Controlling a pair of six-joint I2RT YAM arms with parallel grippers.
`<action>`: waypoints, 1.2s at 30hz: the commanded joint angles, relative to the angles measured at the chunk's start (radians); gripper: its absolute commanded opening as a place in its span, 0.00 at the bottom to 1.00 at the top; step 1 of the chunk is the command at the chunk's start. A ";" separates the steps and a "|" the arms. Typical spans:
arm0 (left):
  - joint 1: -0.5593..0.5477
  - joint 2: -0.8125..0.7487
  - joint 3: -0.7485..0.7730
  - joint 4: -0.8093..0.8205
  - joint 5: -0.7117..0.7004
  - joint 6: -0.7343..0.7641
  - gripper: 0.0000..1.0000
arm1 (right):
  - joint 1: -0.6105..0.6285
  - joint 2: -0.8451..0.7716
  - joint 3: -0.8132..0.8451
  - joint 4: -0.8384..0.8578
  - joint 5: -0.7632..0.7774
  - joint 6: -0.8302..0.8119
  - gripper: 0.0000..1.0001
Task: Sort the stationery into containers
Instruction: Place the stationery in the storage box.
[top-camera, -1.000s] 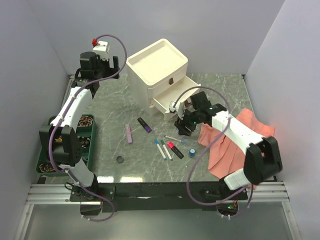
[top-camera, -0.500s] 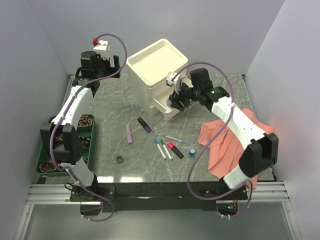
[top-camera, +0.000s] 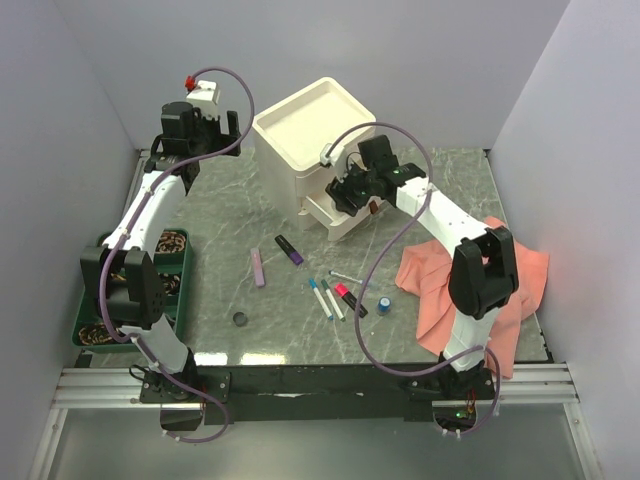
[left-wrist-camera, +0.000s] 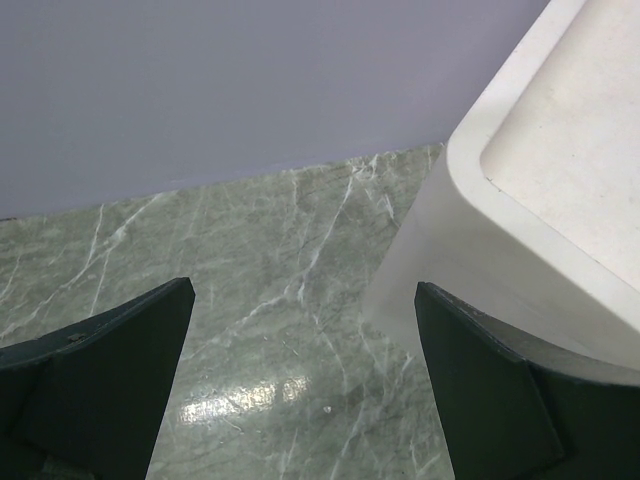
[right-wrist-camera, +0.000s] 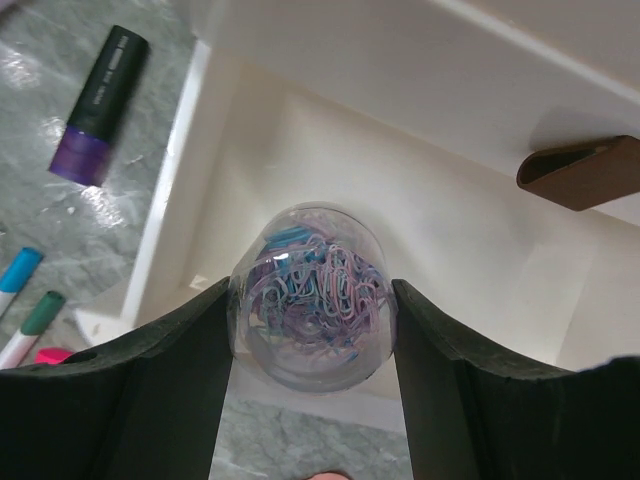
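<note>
My right gripper (right-wrist-camera: 312, 320) is shut on a clear round jar of coloured paper clips (right-wrist-camera: 312, 295) and holds it over the pulled-out lower drawer (right-wrist-camera: 450, 240) of the cream drawer box (top-camera: 300, 125). On the table lie a purple highlighter (top-camera: 290, 249), a lilac highlighter (top-camera: 259, 267), a blue-capped pen, a green-capped pen, a red-and-black marker (top-camera: 350, 299), a blue-capped vial (top-camera: 384, 303) and a dark disc (top-camera: 240, 319). My left gripper (left-wrist-camera: 305, 350) is open and empty above the table, beside the box's back left corner (left-wrist-camera: 540, 200).
A salmon-pink cloth (top-camera: 470, 290) lies at the right, under my right arm. A green tray (top-camera: 120, 290) with dark items stands at the left edge. A brown pull tab (right-wrist-camera: 580, 172) shows on the shut drawer above the open one. Walls close in the table.
My right arm has swung from low over the table near the cloth up and back to the open drawer, carrying the jar. The left arm has not moved.
</note>
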 joint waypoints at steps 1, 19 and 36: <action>0.003 -0.028 0.020 0.035 -0.015 0.008 0.99 | -0.005 0.008 0.083 0.048 0.038 0.038 0.44; 0.004 -0.040 0.014 0.040 -0.004 -0.001 0.99 | -0.004 -0.052 0.080 0.050 0.018 0.179 0.87; 0.003 -0.138 -0.112 0.063 0.031 -0.070 0.99 | -0.100 -0.504 -0.487 -0.533 -0.190 -0.664 0.79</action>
